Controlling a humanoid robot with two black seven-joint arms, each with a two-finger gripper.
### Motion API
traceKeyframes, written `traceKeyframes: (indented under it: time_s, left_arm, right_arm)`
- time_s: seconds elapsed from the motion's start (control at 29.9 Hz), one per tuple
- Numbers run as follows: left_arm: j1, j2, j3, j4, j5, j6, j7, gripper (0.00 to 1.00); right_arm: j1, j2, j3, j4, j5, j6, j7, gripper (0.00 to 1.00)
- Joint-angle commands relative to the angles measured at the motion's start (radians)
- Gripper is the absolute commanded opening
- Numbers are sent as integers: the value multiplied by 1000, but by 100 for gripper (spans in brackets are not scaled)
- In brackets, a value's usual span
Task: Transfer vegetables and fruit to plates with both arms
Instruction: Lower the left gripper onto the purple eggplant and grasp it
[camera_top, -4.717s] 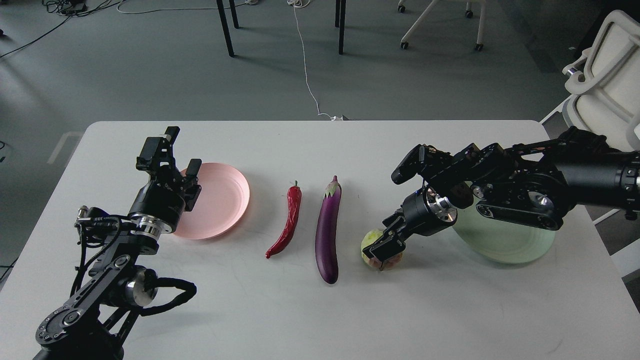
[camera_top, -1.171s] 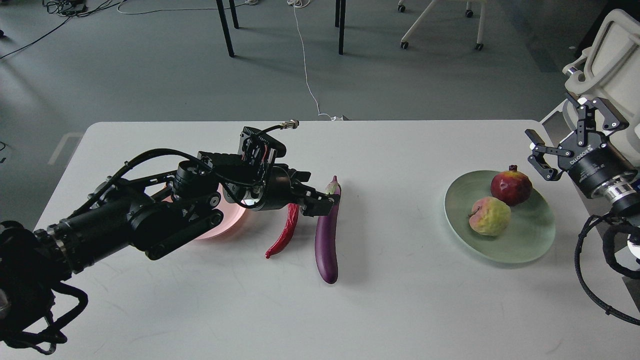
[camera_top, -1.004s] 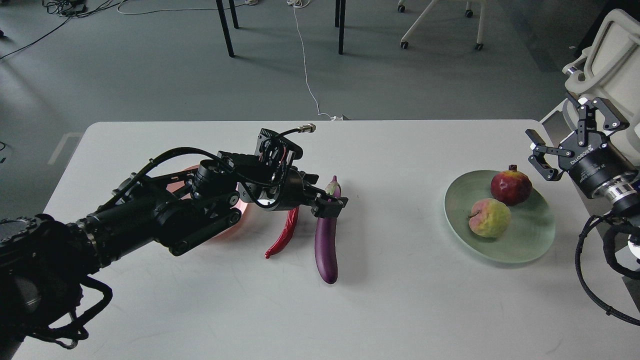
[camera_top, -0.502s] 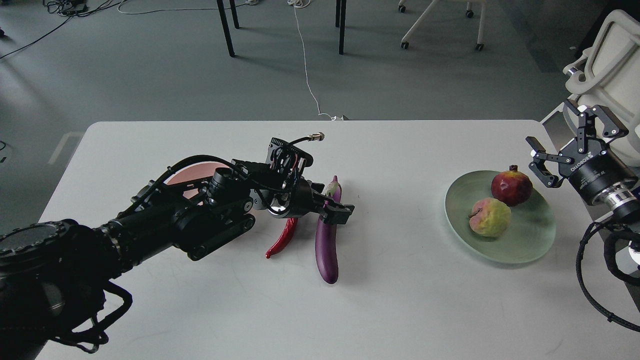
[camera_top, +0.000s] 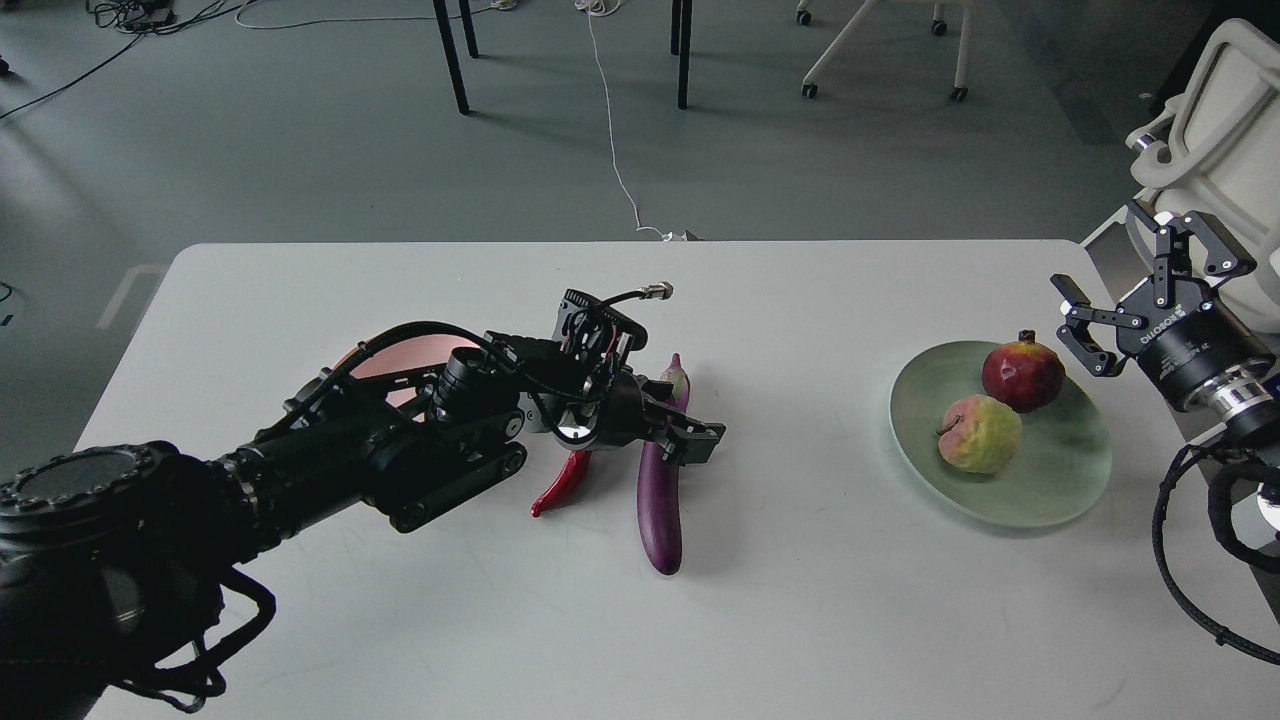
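Observation:
The purple eggplant (camera_top: 660, 510) lies on the white table (camera_top: 850, 620), with the red chili pepper (camera_top: 560, 485) just left of it. My left gripper (camera_top: 672, 432) reaches over the eggplant's upper half, one finger (camera_top: 702, 440) against its right side. The other finger is hidden, so the grip is unclear. My left arm covers most of the pink plate (camera_top: 400, 358). The pomegranate (camera_top: 1020, 375) and the yellow-green fruit (camera_top: 978, 432) sit on the mint green plate (camera_top: 1040, 490). My right gripper (camera_top: 1140, 268) is open and empty, raised beyond that plate's right edge.
A white chair (camera_top: 1220, 110) stands off the table's right far corner, close to my right arm. Dark table legs (camera_top: 450, 55) and a white cable (camera_top: 610, 130) are on the floor beyond the table's far edge.
My left arm has reached further right and down onto the eggplant, and the eggplant has shifted slightly to the right. Earlier, the right arm put the yellow-green fruit on the green plate and pulled back.

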Motion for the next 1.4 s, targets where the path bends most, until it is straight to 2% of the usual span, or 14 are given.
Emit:
traceKeyframes:
  time_s: [0.0, 0.94, 1.0, 1.1, 1.14, 1.27, 1.37]
  left_arm:
    - [13, 4, 5, 1, 0, 0, 0, 83]
    - [15, 54, 5, 1, -16, 3, -3, 83]
    - [12, 54, 3, -1, -23, -7, -3, 76]
    - [9, 50, 3, -2, -41, -23, -2, 39]
    - [9, 47, 3, -2, -41, -21, -2, 31]
    - [7, 43, 2, -13, -41, -24, -2, 27]
    - [6, 36, 2, -15, -39, -23, -2, 12]
  right_arm:
    - [0, 0, 0, 1, -1, 0, 0, 95]
    - [0, 0, -1, 4, -1, 0, 0, 95]
    - [0, 0, -1, 4, -1, 0, 0, 95]
    - [0, 0, -1, 4, -1, 0, 0, 95]
    - [0, 0, -1, 4, -1, 0, 0, 95]
    - [0, 0, -1, 4, -1, 0, 0, 95]
    - [0, 0, -1, 4, -1, 0, 0, 95]
